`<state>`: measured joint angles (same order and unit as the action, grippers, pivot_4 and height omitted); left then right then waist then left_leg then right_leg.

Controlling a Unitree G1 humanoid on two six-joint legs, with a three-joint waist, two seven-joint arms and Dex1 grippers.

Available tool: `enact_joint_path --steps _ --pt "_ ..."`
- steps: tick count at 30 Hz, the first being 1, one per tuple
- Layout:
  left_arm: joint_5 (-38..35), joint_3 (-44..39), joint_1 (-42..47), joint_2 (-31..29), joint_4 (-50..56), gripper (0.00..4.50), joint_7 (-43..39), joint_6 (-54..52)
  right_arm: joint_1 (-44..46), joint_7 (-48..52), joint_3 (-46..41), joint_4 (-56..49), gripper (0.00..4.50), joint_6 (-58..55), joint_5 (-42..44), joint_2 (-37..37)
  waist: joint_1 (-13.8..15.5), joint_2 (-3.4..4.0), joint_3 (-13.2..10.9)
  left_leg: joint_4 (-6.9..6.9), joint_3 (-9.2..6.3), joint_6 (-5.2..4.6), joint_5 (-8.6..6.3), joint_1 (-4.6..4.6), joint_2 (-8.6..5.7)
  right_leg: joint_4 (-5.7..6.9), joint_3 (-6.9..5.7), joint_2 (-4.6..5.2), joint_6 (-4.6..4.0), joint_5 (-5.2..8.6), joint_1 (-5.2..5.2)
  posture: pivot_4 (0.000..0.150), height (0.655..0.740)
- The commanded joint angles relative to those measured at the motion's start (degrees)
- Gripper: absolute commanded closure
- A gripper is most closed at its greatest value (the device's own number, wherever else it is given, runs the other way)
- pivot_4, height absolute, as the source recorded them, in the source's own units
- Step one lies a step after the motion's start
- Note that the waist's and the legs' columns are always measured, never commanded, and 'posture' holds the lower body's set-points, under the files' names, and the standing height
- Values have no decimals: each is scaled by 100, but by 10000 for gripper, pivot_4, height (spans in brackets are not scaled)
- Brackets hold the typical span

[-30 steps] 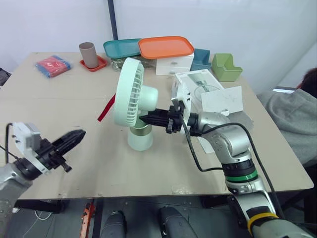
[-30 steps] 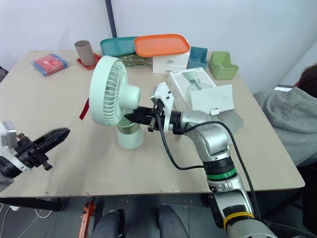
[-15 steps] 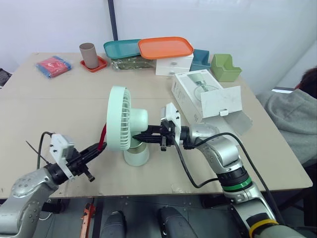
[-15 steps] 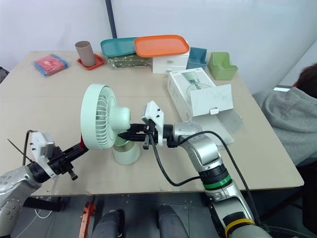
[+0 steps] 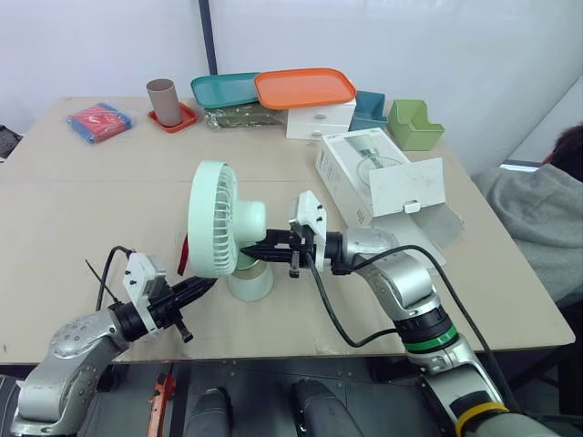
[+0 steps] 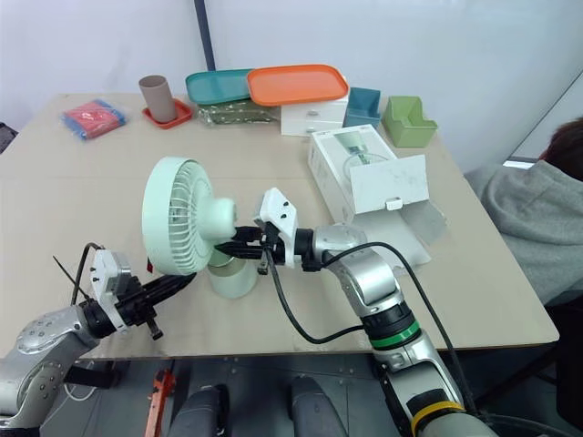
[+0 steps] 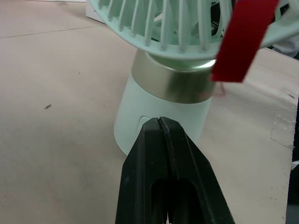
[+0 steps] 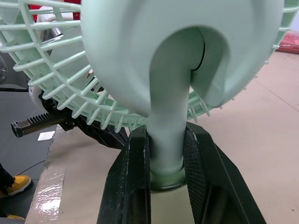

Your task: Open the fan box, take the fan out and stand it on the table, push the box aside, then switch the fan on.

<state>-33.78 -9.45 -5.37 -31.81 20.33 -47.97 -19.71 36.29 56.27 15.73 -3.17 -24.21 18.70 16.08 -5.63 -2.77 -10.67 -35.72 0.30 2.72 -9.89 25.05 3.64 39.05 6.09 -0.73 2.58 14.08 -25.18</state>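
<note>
For the switch-on step, my right gripper clamps the neck of the pale green plastic fan standing on the beige table, and my left gripper, fingers pressed together, must next push the base button.

A beige table stands before a plain white wall.

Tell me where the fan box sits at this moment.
In the left eye view the fan box lies open on the right half of the table, just nearer than the white drawer unit and to the right of the fan.
</note>
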Motion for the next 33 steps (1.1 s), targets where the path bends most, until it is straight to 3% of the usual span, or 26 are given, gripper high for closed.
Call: enact_joint_path --steps 1,33 --pt "150 -8 182 -7 -174 44463 -14 210 -47 58 41 -269 41062 164 3 32 5 0 0 -1 -2 -1 2 -1 0 0 -3 0 -1 -1 1 1500 7400" --pt "516 482 226 272 -450 44463 59 465 -214 -135 87 -499 41062 13 -102 147 22 -1 1 -6 -10 -5 7 -9 -1 1 -8 0 3 -7 14 1500 7400"
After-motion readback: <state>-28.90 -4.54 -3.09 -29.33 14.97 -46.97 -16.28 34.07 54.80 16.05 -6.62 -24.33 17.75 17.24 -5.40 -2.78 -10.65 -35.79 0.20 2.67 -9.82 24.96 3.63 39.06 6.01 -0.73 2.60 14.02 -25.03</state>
